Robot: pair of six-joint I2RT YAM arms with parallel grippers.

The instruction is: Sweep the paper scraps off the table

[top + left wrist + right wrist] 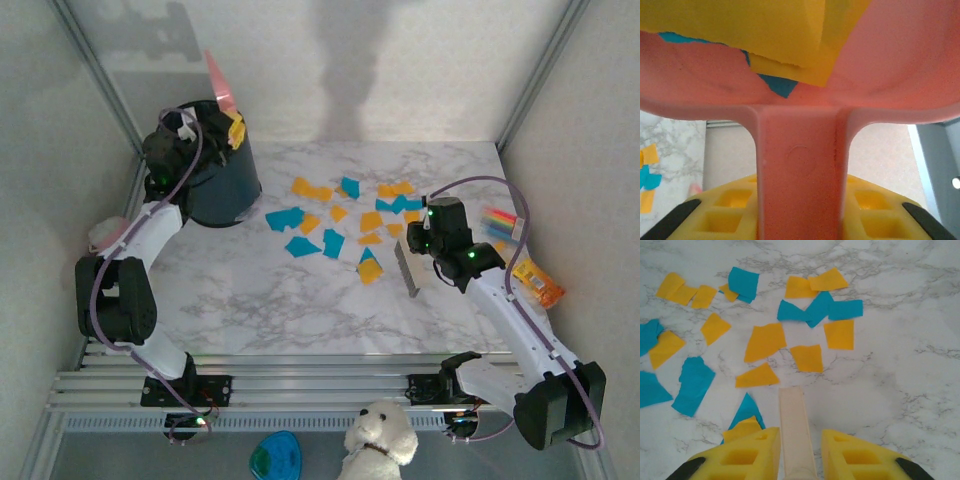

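Observation:
Orange-yellow and teal paper scraps (340, 225) lie scattered over the middle of the marble table (260, 300); the right wrist view has them (765, 340) just ahead of the fingers. My right gripper (425, 240) (799, 445) is shut on the cream handle of a small brush (408, 268) (795, 425), which stands on the table at the right edge of the scraps. My left gripper (185, 125) (802, 210) is shut on the handle of the pink dustpan (220, 82) (800, 165), held tilted up over the black bin. Yellow and teal scraps (790, 50) lie in the pan.
The black bin (215, 180) stands at the back left of the table. Multicoloured striped packets (503, 222) and an orange packet (540, 283) lie along the right edge. A ribbed metal rail frame (300, 385) runs along the near edge, with a plush dog (380, 440) below it.

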